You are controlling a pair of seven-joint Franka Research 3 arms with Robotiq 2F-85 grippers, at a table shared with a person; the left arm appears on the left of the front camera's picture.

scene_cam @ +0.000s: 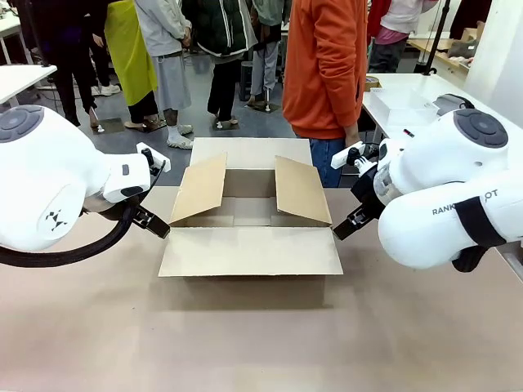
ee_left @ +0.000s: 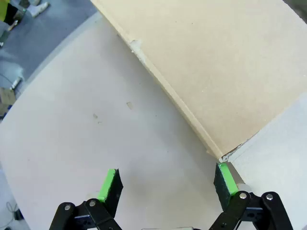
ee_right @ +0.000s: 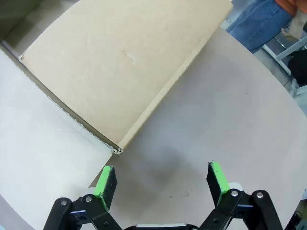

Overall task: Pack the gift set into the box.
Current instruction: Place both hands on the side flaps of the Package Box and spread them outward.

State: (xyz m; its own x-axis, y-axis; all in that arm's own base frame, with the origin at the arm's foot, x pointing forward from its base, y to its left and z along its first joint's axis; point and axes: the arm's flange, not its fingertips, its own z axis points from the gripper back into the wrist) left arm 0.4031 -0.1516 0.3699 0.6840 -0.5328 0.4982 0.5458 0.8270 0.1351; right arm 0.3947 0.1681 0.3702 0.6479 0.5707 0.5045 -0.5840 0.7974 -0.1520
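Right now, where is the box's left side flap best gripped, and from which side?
Grip the left side flap on its free edge, near the front corner. It is a thin sheet, half raised over the opening, so fingers can straddle it. Probably come from above-left with the open left hand, the nearest one.

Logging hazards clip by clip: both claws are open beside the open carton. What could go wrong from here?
1. The left flap and right flap lean in over the opening of the box, so whatever is lowered in could catch on them.
2. The left claw has one fingertip right by a flap corner; moving inward may snag it or shove the box. The right claw sits similarly near a corner.
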